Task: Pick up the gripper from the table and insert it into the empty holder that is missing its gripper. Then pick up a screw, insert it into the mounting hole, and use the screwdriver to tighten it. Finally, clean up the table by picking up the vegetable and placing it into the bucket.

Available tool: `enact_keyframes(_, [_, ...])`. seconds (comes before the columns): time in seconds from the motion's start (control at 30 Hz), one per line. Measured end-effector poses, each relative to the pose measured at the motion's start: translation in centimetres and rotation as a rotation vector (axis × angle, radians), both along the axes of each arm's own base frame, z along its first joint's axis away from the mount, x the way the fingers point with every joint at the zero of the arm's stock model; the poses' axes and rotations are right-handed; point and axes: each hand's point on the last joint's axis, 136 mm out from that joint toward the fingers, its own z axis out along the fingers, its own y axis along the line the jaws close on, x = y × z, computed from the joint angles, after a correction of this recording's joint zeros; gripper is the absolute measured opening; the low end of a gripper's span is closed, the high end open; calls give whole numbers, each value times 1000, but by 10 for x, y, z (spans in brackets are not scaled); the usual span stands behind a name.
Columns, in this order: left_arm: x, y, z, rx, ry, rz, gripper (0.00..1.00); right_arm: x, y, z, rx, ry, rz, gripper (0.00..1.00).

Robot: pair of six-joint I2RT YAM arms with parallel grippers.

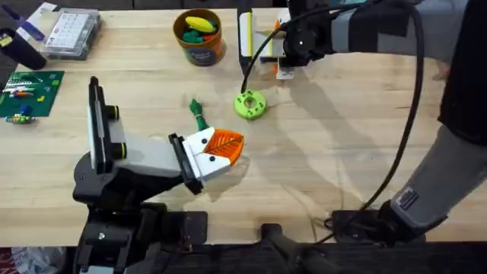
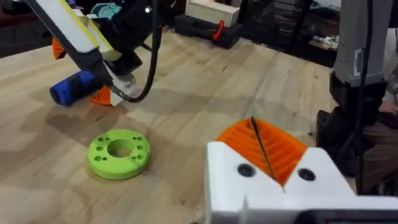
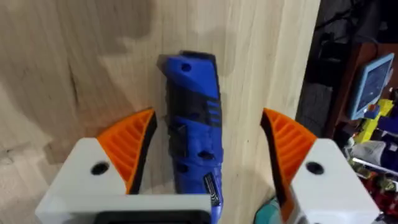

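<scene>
Fin: both orange fins seated in the holder.
Right gripper: spread wide around the screwdriver, ungrasped.
Left gripper: pads together, empty.
Left: shut; vegetable on bench.

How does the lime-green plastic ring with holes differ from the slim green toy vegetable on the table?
The lime-green ring is a flat round disc with a centre hole; the toy vegetable is slim and elongated. The ring is bright lime, the vegetable a darker green. Both lie on the wooden table, apart from each other.
</scene>
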Motion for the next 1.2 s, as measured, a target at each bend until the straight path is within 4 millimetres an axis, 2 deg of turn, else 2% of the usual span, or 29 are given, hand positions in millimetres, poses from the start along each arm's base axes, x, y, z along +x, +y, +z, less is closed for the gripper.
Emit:
enact_keyframes(0.27, [0, 0, 0, 0, 0, 0, 15, -3, -5, 2, 59, 16, -173, 995])
enact_keyframes(0.43, [0, 0, 0, 0, 0, 0, 15, -9, 0, 11, 77, -12, -287, 995])
enact_keyframes(0.63, [0, 0, 0, 0, 0, 0, 15, -20, 6, 46, 131, -50, -356, 995])
enact_keyframes(1.03, [0, 0, 0, 0, 0, 0, 15, -37, -16, 129, 350, -124, -544, 995])
enact_keyframes(1.2, [0, 0, 0, 0, 0, 0, 15, -40, -18, 142, 393, -141, -567, 995])
